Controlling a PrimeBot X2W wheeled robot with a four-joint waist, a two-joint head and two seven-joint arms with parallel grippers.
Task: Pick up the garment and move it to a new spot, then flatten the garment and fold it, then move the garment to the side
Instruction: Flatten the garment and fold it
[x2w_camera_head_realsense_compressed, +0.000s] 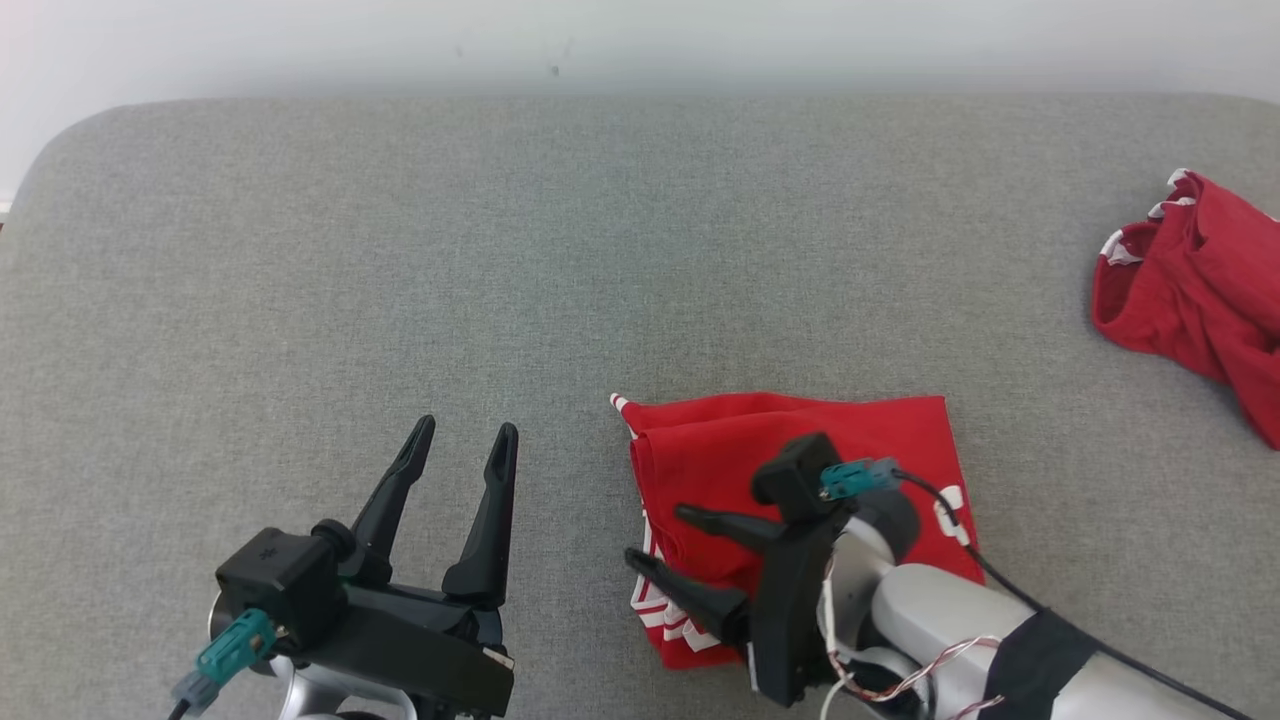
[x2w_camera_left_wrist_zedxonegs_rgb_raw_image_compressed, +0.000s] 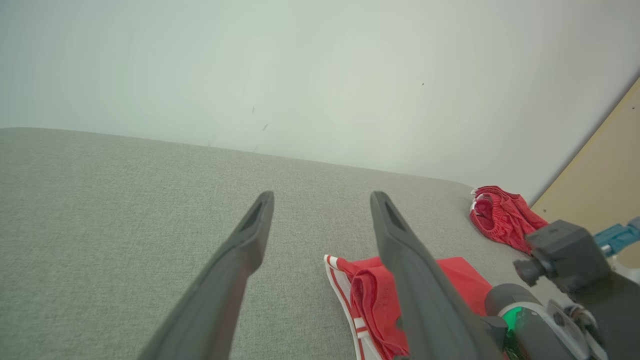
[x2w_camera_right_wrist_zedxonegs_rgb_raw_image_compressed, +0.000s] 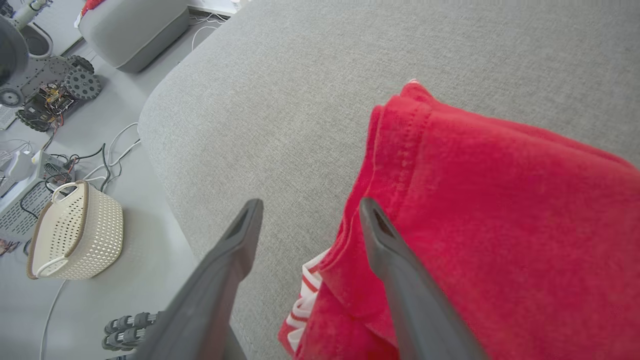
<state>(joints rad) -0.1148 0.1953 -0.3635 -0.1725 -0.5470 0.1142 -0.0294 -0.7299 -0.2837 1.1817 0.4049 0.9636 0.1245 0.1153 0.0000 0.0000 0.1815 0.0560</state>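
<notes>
A: Right, item one: garment (x2w_camera_head_realsense_compressed: 700, 460), red with white stripes. Location?

B: On the grey padded surface (x2w_camera_head_realsense_compressed: 400, 250), toward the near side, right of the middle. It is folded into a compact rectangle, with layered hems showing along its left edge.

A: Progress?

B: I'd judge the flattening and folding done. The move to the side is what remains.

A: Item two: right gripper (x2w_camera_head_realsense_compressed: 655, 535).

B: Fingers spread, nothing between them, pointing toward the robot's left over the garment's left edge. In its wrist view, one finger lies above the red cloth and the other above bare grey.

A: Item three: left gripper (x2w_camera_head_realsense_compressed: 468, 428).

B: Released and empty, hovering above bare surface, well apart from the garment.

A: Room to move?

B: There is a broad bare stretch to the left and toward the wall. To the right, a second red bundle (x2w_camera_head_realsense_compressed: 1190, 280) sits crumpled near that end, so there is less free room there.

A: Edges?

B: From the right wrist view, the surface rounds off and drops to the floor, where a pale basket (x2w_camera_right_wrist_zedxonegs_rgb_raw_image_compressed: 75, 230) stands among cables. A slide toward that side could tip cloth over.
</notes>
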